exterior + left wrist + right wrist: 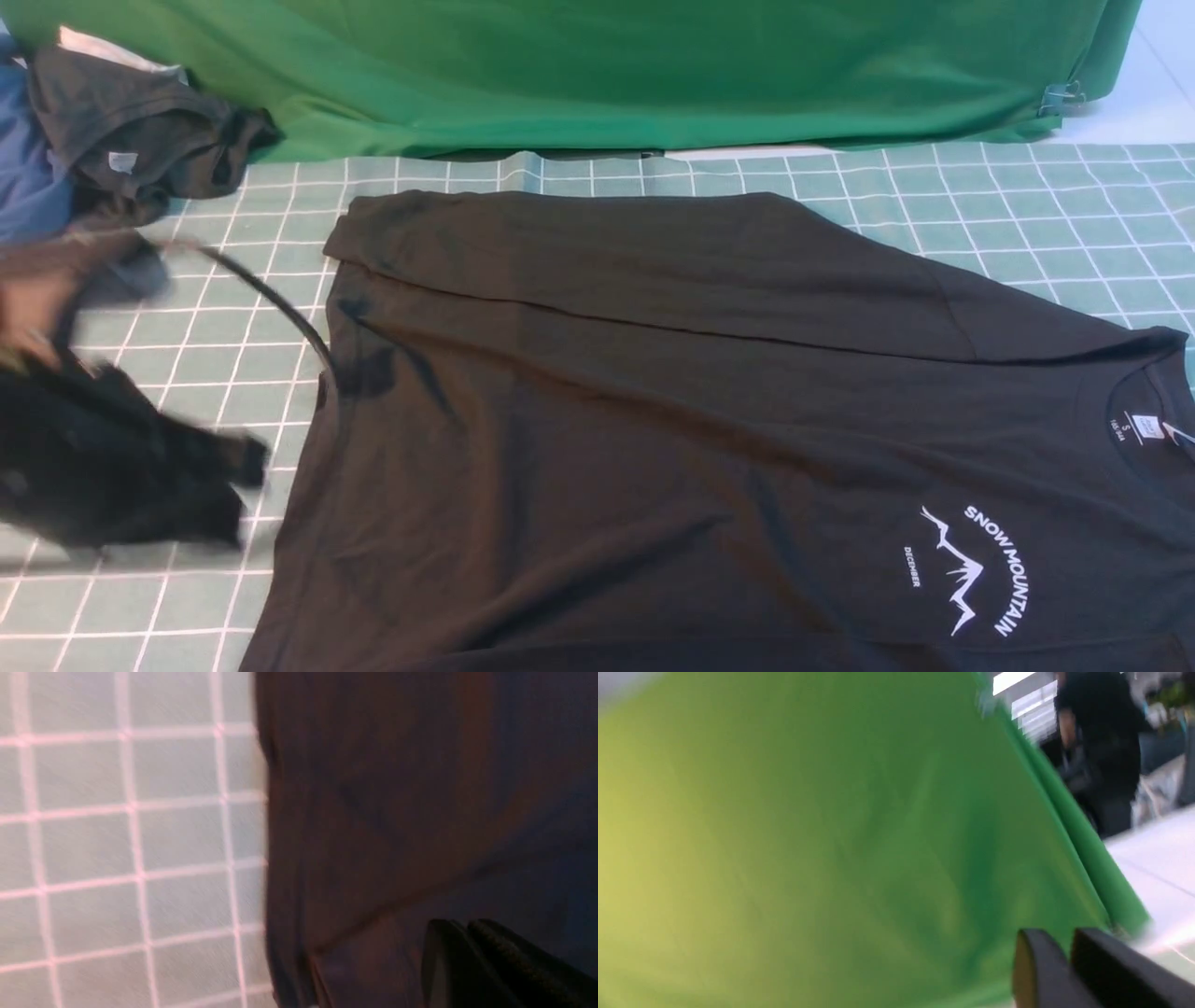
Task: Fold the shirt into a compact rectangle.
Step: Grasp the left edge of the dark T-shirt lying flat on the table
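Green backdrop cloth (597,75) hangs across the far side. Below it is the counter (1027,215), w/ a pale green checked cover.

The shirt (653,420) takes up most of the counter: black, flat, chest print (980,569) up, neck to the robot's R, hem to the L near the blurred L arm. Its near edge runs out of frame. The far long side is already turned in: a flap (607,252) lies over the body w/ a straight crease. So prob. one lengthwise fold is done and the near side is not yet.

Far L corner: dark grey garment (131,121) heaped on blue fabric (28,177), apart from the shirt.

L tool (467,956): pads together, nothing seen btwn them, over the shirt's hem edge where it meets the checked cover. Not touching; it's well above the cloth. R tool (1069,970): pads slightly apart, still closing, empty, facing the backdrop, off the shirt.

Handling: looks like thin jersey, so light, limp, no stiffness. It should sag and drag, and the layers will likely slide on each other. Prob. best held at two pts on one edge, the near hem corner + near shoulder/sleeve seam, and lifted low so the flap doesn't open.

Smallest: white neck label (1144,429), inside the collar.
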You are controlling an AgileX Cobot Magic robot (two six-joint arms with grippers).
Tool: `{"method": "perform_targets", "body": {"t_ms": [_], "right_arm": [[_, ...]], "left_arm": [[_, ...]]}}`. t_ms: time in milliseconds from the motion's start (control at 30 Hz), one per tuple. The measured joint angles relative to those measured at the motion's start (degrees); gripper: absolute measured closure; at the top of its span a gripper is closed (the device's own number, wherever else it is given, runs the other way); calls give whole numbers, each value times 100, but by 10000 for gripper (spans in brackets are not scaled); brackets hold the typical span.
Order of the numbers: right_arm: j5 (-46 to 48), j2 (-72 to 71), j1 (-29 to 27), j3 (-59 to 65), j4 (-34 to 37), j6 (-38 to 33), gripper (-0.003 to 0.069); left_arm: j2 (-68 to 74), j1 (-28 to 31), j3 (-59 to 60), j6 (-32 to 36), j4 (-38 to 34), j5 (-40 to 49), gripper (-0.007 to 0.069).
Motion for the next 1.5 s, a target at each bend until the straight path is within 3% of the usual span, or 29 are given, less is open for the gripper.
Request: {"method": "perform_targets", "body": {"t_ms": [100, 200, 333, 533, 733, 767, 933, 1033, 1133, 1233, 1333, 1400, 1500], "right_arm": [[1805, 1345, 366, -1570, -86, -1011, 631], [3072, 2512, 637, -2566, -91, -1517, 634], [3961, 3555, 956, -3003, 58, -2206, 636], [4025, 4240, 1474, -2858, 202, -2438, 636], [3693, 4268, 1672, -2824, 292, -2438, 637], [3577, 4268, 1689, -2824, 327, -2439, 637], [3449, 4274, 1693, -2824, 356, -2439, 637], [3420, 4274, 1696, -2824, 368, -2439, 637], [3414, 4274, 1696, -2824, 388, -2444, 637], [3412, 4274, 1696, -2824, 399, -2444, 637], [3412, 4274, 1696, -2824, 404, -2444, 637], [3412, 4274, 1696, -2824, 405, -2444, 637], [3407, 4274, 1696, -2824, 410, -2444, 637]], "left_arm": [[14, -840, 477, -494, 308, 203, 622], [44, -1466, 777, -791, 679, 244, 624], [49, -1873, 922, -816, 796, 169, 617], [319, -2132, 1184, -751, 1213, -356, 503], [982, -2144, 1309, -774, 1442, -926, 309], [1283, -2144, 1309, -774, 1462, -1190, 238], [1734, -2144, 1309, -774, 1558, -1458, 145], [1955, -2144, 1309, -774, 1594, -1507, 128], [2005, -2144, 1298, -774, 1549, -1504, 143], [2022, -2144, 1297, -778, 1402, -1481, 229], [2033, -2146, 1285, -785, 1278, -1419, 382], [2033, -2146, 1242, -785, 1269, -1181, 530], [1940, -2146, 1119, -785, 1269, -644, 589]]}}
